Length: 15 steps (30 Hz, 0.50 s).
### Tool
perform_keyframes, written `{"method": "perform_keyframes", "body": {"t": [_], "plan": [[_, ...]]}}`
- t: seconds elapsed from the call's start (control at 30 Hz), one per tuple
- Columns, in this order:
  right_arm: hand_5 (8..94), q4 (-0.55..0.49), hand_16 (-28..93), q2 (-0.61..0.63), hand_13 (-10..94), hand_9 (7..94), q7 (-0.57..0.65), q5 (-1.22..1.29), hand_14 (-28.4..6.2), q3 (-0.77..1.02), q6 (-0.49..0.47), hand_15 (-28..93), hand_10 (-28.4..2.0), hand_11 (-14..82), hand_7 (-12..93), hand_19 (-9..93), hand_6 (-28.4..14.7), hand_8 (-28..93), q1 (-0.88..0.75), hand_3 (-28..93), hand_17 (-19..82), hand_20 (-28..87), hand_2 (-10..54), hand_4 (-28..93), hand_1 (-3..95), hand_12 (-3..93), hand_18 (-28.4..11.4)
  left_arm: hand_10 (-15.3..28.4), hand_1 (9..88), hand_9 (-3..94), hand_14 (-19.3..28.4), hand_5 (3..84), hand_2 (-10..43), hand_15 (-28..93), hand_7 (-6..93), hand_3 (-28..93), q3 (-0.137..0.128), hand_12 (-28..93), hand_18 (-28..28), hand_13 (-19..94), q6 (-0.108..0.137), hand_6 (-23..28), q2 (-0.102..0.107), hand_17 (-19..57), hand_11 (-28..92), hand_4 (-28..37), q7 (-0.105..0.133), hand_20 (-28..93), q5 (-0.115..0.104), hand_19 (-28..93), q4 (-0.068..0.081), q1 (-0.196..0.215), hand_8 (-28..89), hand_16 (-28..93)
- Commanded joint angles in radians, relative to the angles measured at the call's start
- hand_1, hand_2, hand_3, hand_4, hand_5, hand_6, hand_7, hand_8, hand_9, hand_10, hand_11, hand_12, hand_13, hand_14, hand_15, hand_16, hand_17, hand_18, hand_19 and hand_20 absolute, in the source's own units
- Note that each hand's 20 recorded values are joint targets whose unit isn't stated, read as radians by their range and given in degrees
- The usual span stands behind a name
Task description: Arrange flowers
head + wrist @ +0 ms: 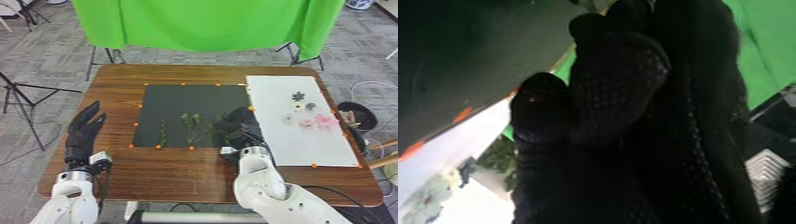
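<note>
- The left hand (84,131), gloved in black, lies over the brown wooden table (169,175) on its left side, well apart from the dark sheet (173,100); its fingers are extended and parted.
- The right hand (242,127) hangs over the right part of the dark sheet, near the edge of the white sheet (275,140); it is nearly closed; whether it is pinching a stem cannot be told.
- Green stems lie on the dark sheet: a slender one (163,132) at left; a leafy one (190,125) to its right; a third (210,129) between that one and the right hand.
- Flowers are gathered on the white sheet: a dark one (298,96) farthest from the robot; a gray one (310,106) and a cream one (298,106) side by side just nearer; pink blooms (325,120) nearer still.
- Orange clips (136,124) mark the edges of both sheets; a black basket (357,116) stands off the table's right side; a green cloth (209,25) hangs beyond the far edge.
- In the right wrist view, the right hand (620,125) appears against the green cloth; pale flowers (429,197) lie on the white sheet.
</note>
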Motion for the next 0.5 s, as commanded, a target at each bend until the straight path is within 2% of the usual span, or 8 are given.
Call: {"method": "perform_keyframes", "body": {"t": [0.03,0.13,0.3,0.5], "plan": [[75.4,0.007,25,0.008,94,93.7,0.007,-0.017,-1.7,0.006,-0.02,51,-11.6,11.8,36,80,-3.1,5,-0.008,-16,75,43,-9.5,43,87.5,32.0,-3.9,8.7,38.4,22.9,12.7,34.1,-9.5,16,21.1,70,0.002,14,8.8,27,-0.012,1.1,-0.008,7.9,16,-10.6,-0.011,17,0.006,8,-0.003,0.009,-10,2],[75.3,0.0,25,0.009,94,93.6,0.012,-0.001,-1.9,0.011,-0.03,51,-11.8,10.6,35,80,-3.1,5,-0.008,-22,75,43,-9.5,47,88.6,32.3,-3.9,8.7,38.4,22.9,12.6,34.1,-9.5,16,21.1,70,0.004,14,9.0,27,-0.016,1.1,-0.008,7.8,16,-10.6,-0.018,17,0.01,8,-0.001,0.003,-10,2],[75.3,0.006,25,-0.003,94,93.2,0.011,0.016,-1.8,0.018,-0.052,50,-11.8,10.6,33,80,-3.5,6,-0.004,-24,75,43,-9.5,48,87.3,31.5,-3.9,8.7,38.5,22.9,12.6,34.1,-9.5,16,21.2,69,0.002,14,9.2,27,-0.016,1.1,-0.007,7.6,16,-10.6,-0.021,17,0.012,8,-0.003,0.006,-10,2],[75.2,-0.003,25,0.004,94,92.2,-0.003,0.026,-2.1,0.016,-0.023,49,-11.9,12.4,30,80,-3.8,6,-0.006,-24,75,43,-9.5,47,85.8,29.9,-4.0,8.7,38.3,23.1,12.7,34.2,-9.5,16,21.2,70,0.002,14,9.3,27,-0.018,1.1,-0.007,7.4,16,-10.6,-0.022,17,0.011,8,-0.004,0.007,-10,2]]}}
